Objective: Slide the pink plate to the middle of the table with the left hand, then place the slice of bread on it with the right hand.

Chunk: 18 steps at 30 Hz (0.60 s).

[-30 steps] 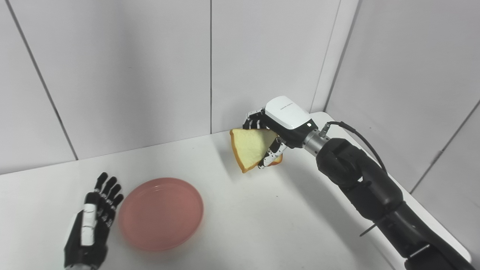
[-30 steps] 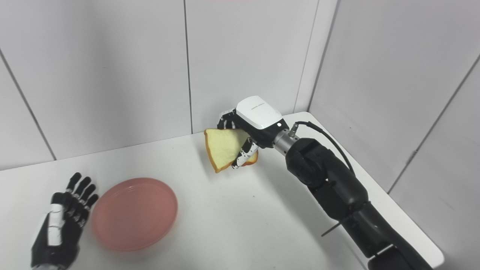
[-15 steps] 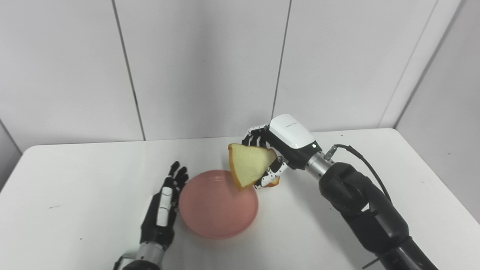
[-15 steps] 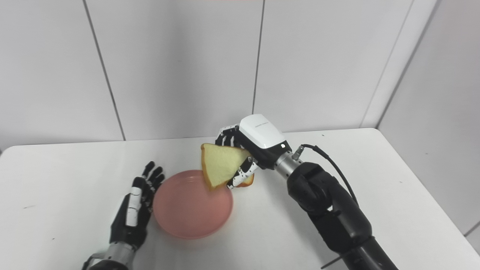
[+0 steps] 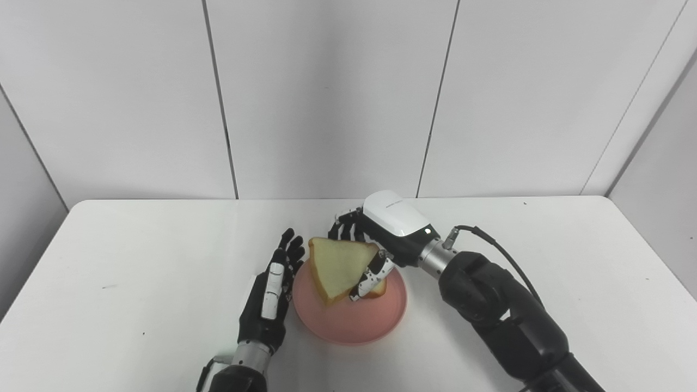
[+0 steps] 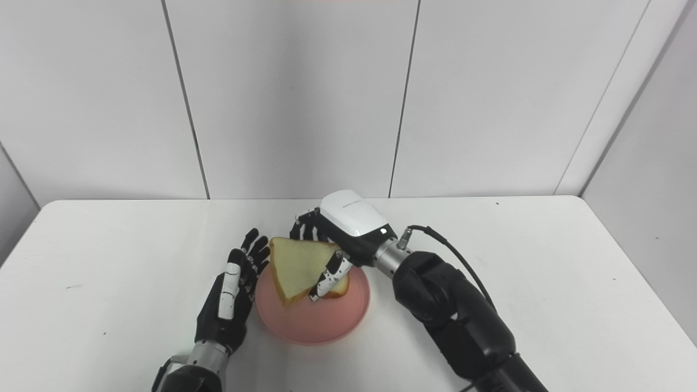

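The slice of bread point(image 5: 342, 264), judged light and soft, is pinched at its right edge by the right hand point(image 5: 384, 237) above the pink plate point(image 5: 348, 321); the left hand point(image 5: 269, 294) is held flat and empty beside it.

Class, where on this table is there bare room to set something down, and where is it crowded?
Bare table lies right of the right arm, left of the left hand, and along the wall. It is crowded mid-table: the right hand holds bread over the plate.
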{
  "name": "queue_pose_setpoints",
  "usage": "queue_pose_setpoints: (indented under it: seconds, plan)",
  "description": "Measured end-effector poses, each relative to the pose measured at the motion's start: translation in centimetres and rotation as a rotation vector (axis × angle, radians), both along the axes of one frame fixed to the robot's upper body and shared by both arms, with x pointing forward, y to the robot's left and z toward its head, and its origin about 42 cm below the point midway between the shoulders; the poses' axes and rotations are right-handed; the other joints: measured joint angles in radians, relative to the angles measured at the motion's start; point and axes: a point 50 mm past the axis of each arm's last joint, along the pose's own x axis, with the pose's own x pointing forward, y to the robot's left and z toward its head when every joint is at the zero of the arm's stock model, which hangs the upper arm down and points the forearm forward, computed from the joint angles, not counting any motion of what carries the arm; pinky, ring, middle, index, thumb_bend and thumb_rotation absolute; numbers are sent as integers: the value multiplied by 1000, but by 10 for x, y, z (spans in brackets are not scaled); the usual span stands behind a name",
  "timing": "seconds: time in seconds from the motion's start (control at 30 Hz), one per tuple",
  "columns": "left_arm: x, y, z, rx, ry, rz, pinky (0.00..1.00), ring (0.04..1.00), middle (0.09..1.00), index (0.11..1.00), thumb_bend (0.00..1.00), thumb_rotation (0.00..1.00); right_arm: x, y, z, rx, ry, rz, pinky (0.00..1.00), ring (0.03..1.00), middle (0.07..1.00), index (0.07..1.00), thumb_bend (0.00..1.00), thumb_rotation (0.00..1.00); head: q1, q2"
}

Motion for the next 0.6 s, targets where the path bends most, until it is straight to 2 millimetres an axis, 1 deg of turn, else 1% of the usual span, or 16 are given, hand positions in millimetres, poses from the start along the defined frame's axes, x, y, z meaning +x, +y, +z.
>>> queue_pose_setpoints:
  seconds: [0.17,0.27,0.47,0.6]
  plan:
    - [0,-5,0,30,-6,2,1000,981,975,957,788,947,1,4,-14,-52,38,9,302,379,443,508,527,0,8,6]
    - [0,-7,0,42,-9,0,1000,986,981,965,785,969,3,7,-19,-68,57,14,301,384,452,506,528,0,9,8]
    - [-1,-10,0,45,-10,-8,1000,991,987,974,785,949,8,9,-24,-94,55,18,270,355,442,506,528,0,11,8]
    - [-1,-11,0,45,-10,-9,1000,998,990,978,788,948,8,11,-25,-138,46,28,276,360,436,518,525,0,9,8]
